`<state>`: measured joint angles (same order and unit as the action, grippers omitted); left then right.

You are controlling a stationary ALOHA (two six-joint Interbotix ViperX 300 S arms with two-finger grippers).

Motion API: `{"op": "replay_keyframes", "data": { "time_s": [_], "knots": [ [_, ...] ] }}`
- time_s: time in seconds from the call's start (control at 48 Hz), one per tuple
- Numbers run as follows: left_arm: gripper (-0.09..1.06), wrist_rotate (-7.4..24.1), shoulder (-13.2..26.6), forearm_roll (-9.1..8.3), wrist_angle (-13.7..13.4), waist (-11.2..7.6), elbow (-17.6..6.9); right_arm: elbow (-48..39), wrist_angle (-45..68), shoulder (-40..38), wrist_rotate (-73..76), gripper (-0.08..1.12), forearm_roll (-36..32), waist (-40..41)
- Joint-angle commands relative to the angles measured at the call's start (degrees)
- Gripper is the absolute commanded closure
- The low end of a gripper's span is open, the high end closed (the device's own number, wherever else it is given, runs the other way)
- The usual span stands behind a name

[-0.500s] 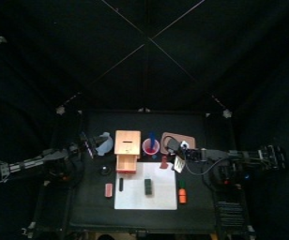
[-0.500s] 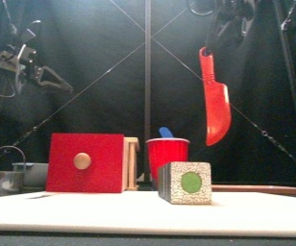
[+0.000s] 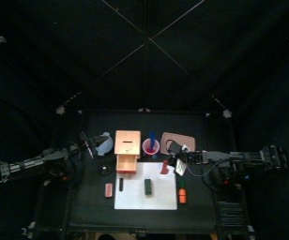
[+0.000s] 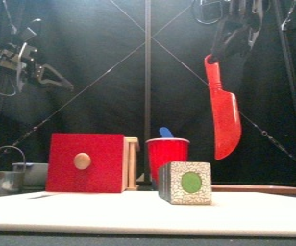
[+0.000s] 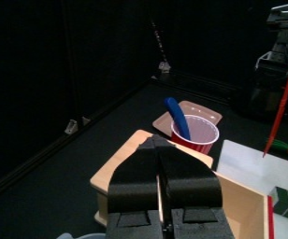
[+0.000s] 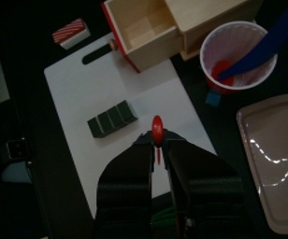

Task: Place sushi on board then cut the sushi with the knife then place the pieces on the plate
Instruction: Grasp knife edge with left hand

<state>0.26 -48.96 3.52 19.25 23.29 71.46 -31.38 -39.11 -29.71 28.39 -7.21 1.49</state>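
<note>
Above the board (image 6: 96,89), my right gripper (image 6: 157,142) pinches the red knife (image 4: 225,115) for the cutting step; next, align it over the sushi (image 4: 186,183).

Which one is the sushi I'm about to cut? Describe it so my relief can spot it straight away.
Find the white cutting board at the table's front, before the wooden box. The sushi roll lies near the board's middle. It is the only dark green block; the red and white toy lies off the board's left edge, the orange toy at its right.
</note>
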Motion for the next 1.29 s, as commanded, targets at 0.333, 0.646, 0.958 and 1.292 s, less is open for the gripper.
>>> {"op": "replay_keyframes", "data": {
  "time_s": [0.333,0.646,0.958,1.292],
  "knots": [
    [0.32,0.0,19.5,-6.5,10.9,-16.0,-9.4,3.6,7.6,2.5,-1.0,0.6,-1.5,1.2],
    [-0.06,-0.6,36.0,-3.25,22.5,-22.41,-15.6,5.7,9.3,4.4,-1.0,0.6,-3.7,1.1],
    [-0.05,-0.5,46.8,-2.11,22.9,-24.87,-23.8,6.4,11.6,4.4,-1.0,0.6,-5.4,1.1],
    [0.03,-0.4,51.0,-1.32,22.8,-24.61,-26.5,6.2,11.6,4.3,-0.9,0.6,-5.2,1.0]
  ]
}}
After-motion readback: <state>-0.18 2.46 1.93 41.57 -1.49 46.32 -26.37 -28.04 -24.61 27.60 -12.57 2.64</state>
